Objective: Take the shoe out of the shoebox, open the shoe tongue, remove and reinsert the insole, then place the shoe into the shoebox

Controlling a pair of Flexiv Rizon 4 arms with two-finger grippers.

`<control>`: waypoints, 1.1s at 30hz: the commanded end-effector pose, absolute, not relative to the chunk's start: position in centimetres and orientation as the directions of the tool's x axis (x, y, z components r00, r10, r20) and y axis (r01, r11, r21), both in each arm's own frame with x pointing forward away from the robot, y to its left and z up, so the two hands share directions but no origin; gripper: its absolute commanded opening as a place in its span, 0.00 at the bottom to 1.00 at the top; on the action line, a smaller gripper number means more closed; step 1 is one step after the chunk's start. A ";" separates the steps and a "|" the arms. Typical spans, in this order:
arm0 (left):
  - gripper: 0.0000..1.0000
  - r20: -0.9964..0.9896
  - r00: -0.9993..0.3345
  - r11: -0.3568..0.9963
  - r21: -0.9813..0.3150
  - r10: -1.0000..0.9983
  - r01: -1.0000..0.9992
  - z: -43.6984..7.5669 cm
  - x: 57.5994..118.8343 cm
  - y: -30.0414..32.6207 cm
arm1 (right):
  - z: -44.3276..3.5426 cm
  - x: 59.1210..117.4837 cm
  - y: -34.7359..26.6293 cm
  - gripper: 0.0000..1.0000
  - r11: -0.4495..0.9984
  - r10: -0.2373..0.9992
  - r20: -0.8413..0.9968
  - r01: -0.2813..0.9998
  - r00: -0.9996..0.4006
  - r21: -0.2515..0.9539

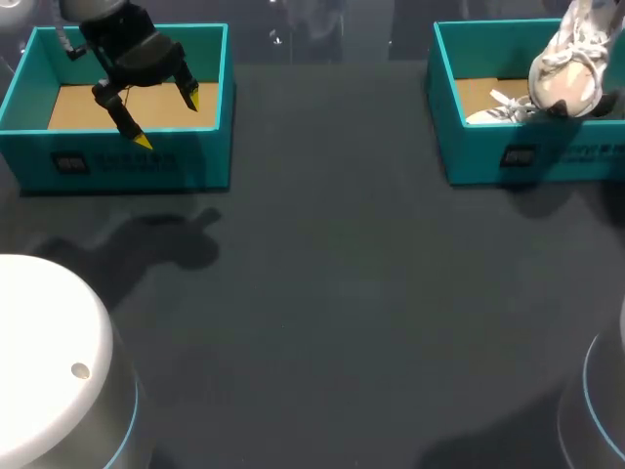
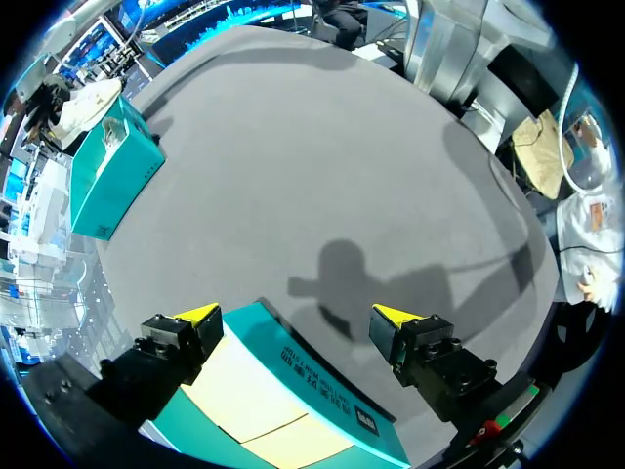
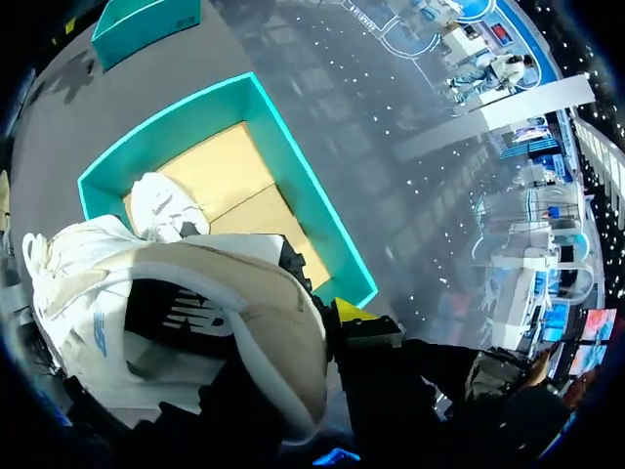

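My right claw [image 3: 332, 318] pinches the shoe [image 1: 569, 68] over the shoebox [image 1: 479, 156]; its laces [image 1: 506, 102] lie on the shoe. My left claw [image 1: 167, 118] gapes empty.

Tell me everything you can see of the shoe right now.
The shoe is a white and cream sneaker with a fabric-looking upper, a padded collar and a dark lining inside the opening. It hangs tilted above the right teal shoebox, opening toward the head camera, with its white laces lying on the shoe. The right gripper holds it at the collar. One yellow tip shows outside the collar and the other is hidden.
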State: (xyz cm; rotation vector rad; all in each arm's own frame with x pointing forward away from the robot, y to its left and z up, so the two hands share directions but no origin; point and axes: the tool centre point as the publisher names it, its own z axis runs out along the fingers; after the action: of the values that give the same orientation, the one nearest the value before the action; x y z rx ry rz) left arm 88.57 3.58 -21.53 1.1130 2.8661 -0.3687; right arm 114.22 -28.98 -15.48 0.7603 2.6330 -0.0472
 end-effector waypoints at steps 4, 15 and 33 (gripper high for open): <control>1.00 -0.126 -0.740 0.713 -0.203 0.661 0.671 -21.5 88.6 3.6 | -15.7 113.2 -29.2 0.00 0.823 0.552 -0.430 0.550 -0.715 0.142; 1.00 -0.126 -0.740 0.713 -0.203 0.661 0.671 -21.5 88.6 3.6 | -16.1 114.6 -31.3 0.00 0.455 0.847 -0.358 0.884 -0.392 0.106; 1.00 -0.126 -0.740 0.713 -0.203 0.661 0.671 -21.5 88.6 3.6 | -16.4 114.2 -32.0 0.00 0.272 0.921 -0.305 0.961 -0.242 0.058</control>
State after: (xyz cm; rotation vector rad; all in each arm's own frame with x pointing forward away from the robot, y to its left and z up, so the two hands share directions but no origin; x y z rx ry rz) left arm 88.57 3.58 -21.53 1.1130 2.8661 -0.3687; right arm 113.74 -32.00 -16.69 1.7075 2.2533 -0.1564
